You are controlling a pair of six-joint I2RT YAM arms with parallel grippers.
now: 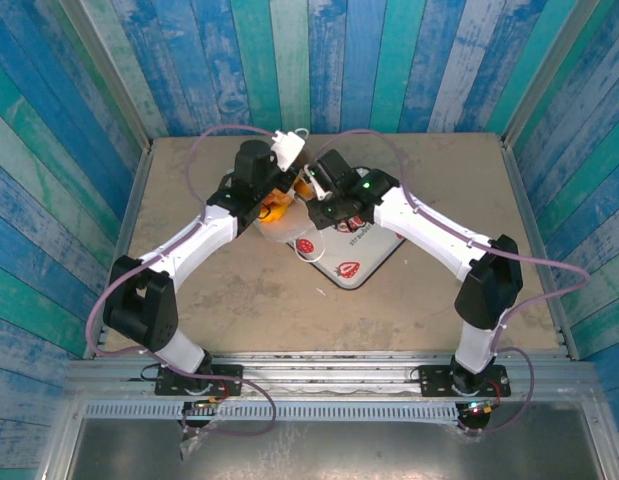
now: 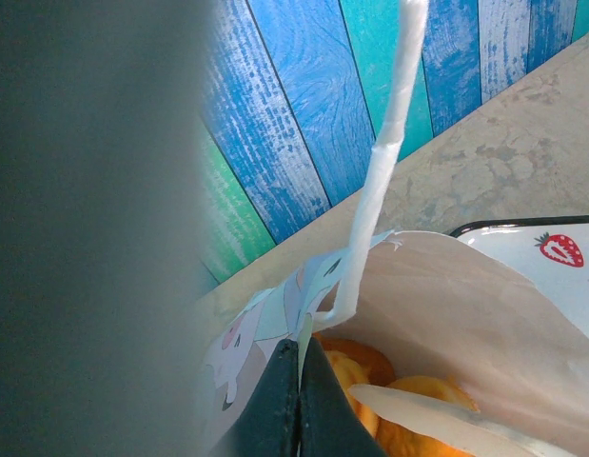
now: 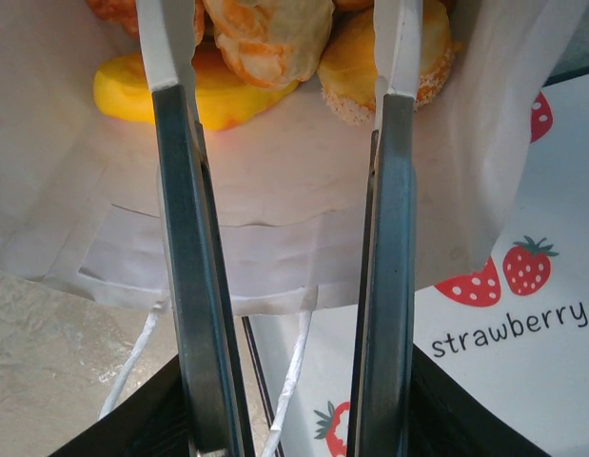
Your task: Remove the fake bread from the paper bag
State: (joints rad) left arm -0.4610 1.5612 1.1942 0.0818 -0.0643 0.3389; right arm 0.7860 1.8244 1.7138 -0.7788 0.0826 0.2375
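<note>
The white paper bag (image 1: pixel 284 232) lies at the table's middle, partly over a strawberry-print tray. My left gripper (image 2: pixel 301 360) is shut on the bag's rim and holds the mouth up; a thin white handle (image 2: pixel 389 143) rises beside it. Glossy orange fake bread (image 2: pixel 422 390) sits inside. My right gripper (image 3: pixel 284 19) is open, and its fingers (image 3: pixel 175 190) reach into the bag's mouth. A golden roll (image 3: pixel 270 38) lies between the tips, with a gap on its right side. A yellow piece (image 3: pixel 213 95) and a sugared piece (image 3: pixel 356 76) lie beside it.
The strawberry-print tray (image 1: pixel 374 250) lies under and right of the bag, its black edge (image 2: pixel 522 224) near the bag's mouth. Blue and green plank walls (image 1: pixel 319 60) close in the table's back and sides. Both arms meet over the table's middle.
</note>
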